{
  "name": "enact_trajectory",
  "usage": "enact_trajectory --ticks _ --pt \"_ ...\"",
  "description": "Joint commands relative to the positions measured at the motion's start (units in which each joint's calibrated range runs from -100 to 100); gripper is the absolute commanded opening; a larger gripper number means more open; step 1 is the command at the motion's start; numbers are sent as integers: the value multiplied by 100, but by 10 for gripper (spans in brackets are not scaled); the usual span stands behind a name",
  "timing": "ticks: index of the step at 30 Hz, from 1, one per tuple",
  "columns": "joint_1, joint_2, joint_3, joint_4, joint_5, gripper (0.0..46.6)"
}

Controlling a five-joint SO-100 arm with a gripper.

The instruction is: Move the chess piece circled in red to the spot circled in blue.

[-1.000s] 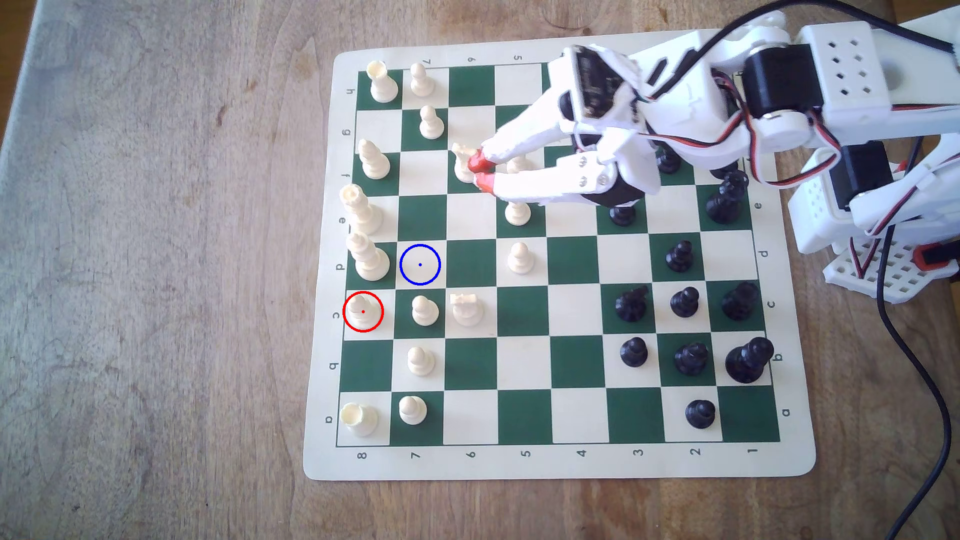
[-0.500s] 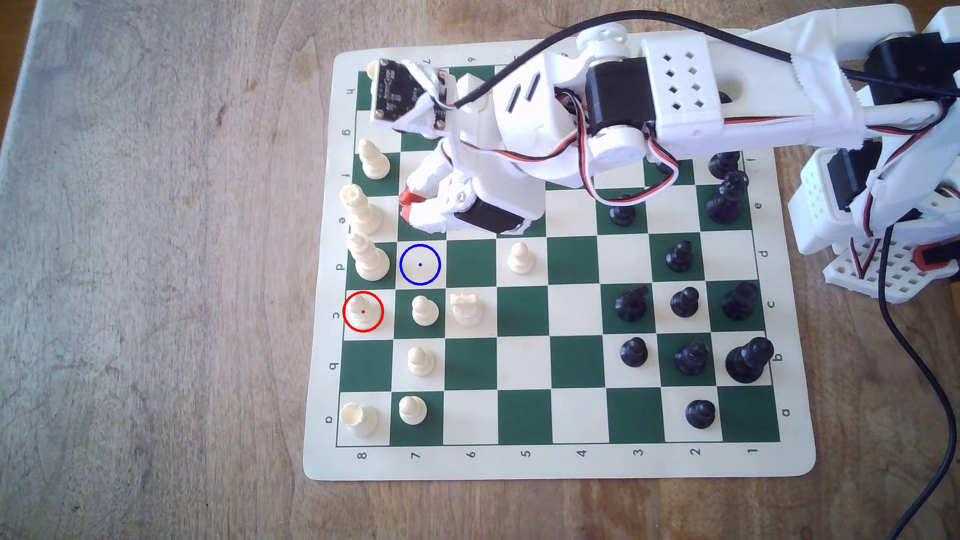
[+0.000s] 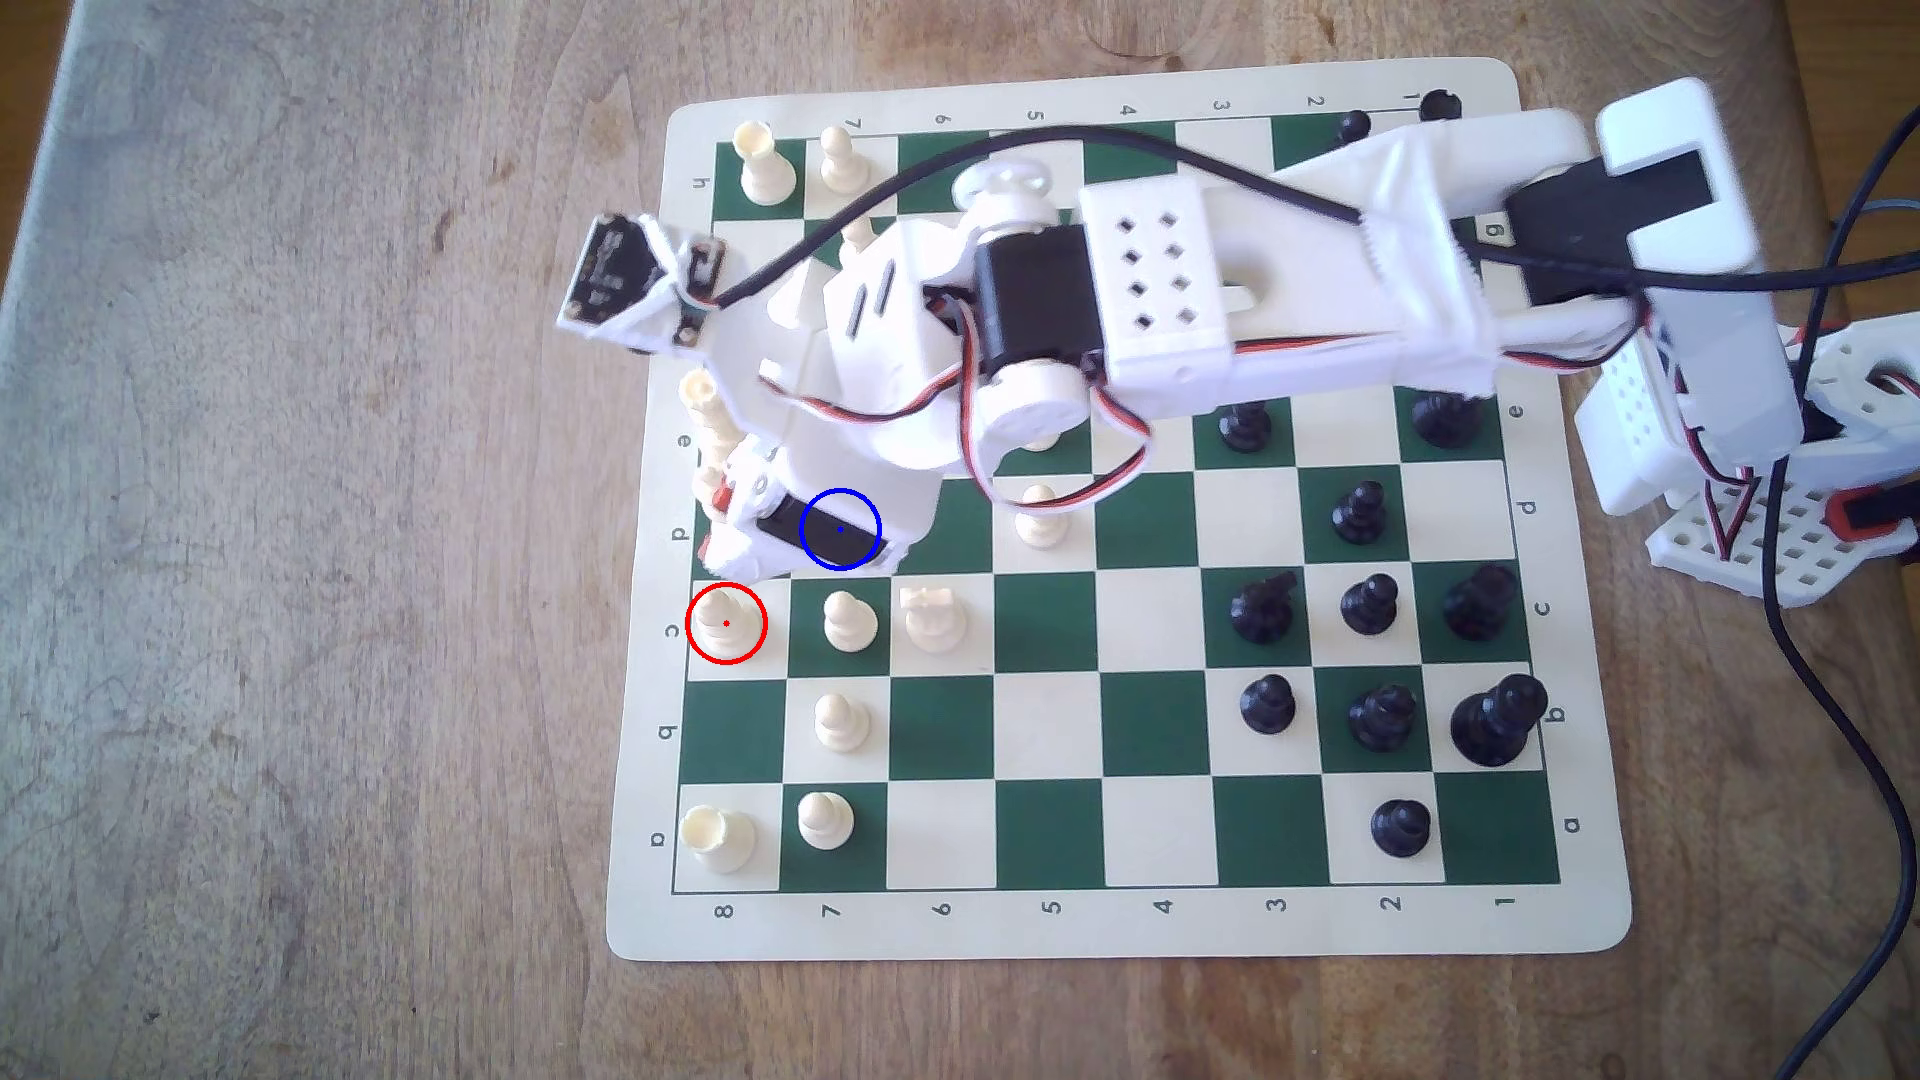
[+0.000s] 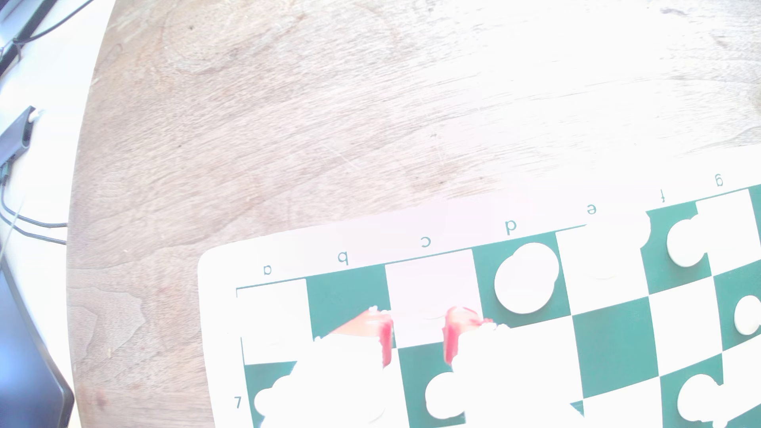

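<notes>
The chess piece circled in red (image 3: 724, 620) is a cream bishop standing on a cream square at the mat's edge on the exterior view's left. My gripper (image 3: 713, 527) hovers just above it in that view, one row away, over the tall cream piece on row d. Its red-tipped fingers (image 3: 718, 505) are apart, and nothing is held. In the wrist view the gripper (image 4: 418, 335) is open, with its red pads (image 4: 386, 339) either side of the glare-washed square c8. The spot circled in blue is hidden under the gripper's black motor.
A cream pawn (image 3: 850, 621) and a cream knight (image 3: 932, 618) stand beside the ringed piece, on the exterior view's right. Tall cream pieces (image 3: 710, 410) crowd the gripper. Black pieces (image 3: 1369, 604) fill the right columns. A black cable (image 3: 1829, 717) hangs at the right.
The arm has swung from the board's middle to the exterior view's left and down, from row f to row d. The gripper now covers the blue-ringed square. No piece has moved.
</notes>
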Motion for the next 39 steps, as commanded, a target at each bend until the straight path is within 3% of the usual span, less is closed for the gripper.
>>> enact_trajectory --ticks 1,7,10,16,39 --pt "-58 154 -957 25 -15 74" --pt "-58 417 -1120 25 -24 105" --pt "-74 485 -1156 25 -29 143" --pt "-58 723 -1283 25 -10 123" --pt "75 1639 -2308 83 49 136"
